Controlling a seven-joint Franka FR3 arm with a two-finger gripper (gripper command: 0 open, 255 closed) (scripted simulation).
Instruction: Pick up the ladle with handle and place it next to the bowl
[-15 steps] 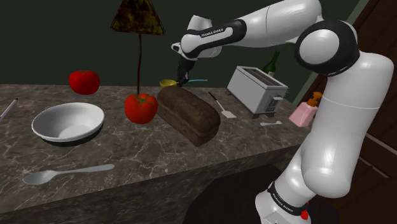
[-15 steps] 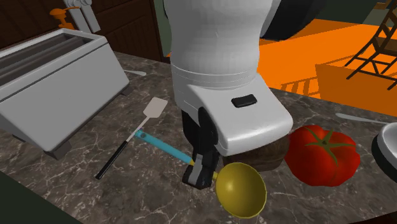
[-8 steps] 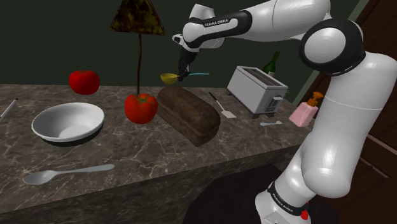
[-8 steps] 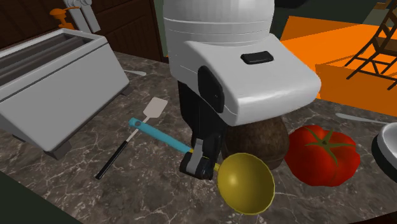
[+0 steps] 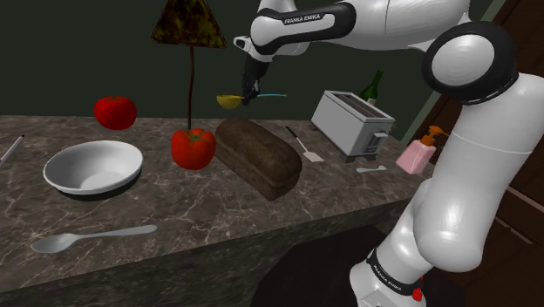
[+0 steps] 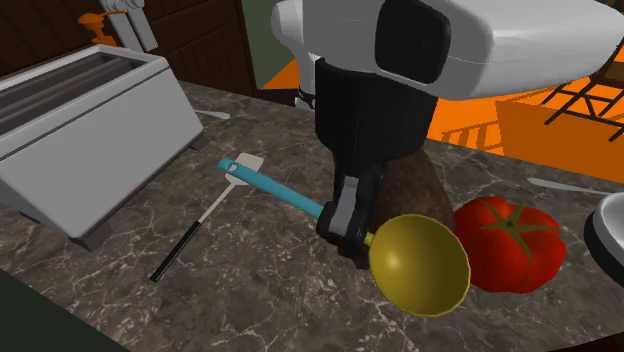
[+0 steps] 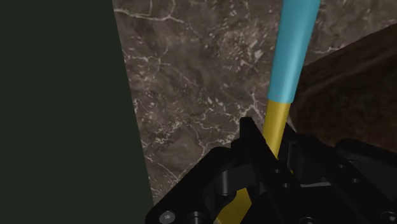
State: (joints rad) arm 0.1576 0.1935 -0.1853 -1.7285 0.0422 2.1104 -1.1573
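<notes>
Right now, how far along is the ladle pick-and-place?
Done: grasp and lift. The gripper is shut on the ladle just behind its yellow cup, and the ladle hangs in the air above the counter by the bread loaf. In hand: the carry. Left: bring it across to the white bowl at the shoulder view's left, set it down beside it and let go.

Soft, even light falls from above on the veined counter point(image 5: 261, 218), and my white arm point(image 5: 475, 174) carries broad pale highlights. The ladle point(image 6: 418, 265) shows a dull gold sheen. A thin dark shadow rims the bowl point(image 5: 91, 166). Behind, the wall point(image 5: 87, 52) is dim, dark green.
</notes>
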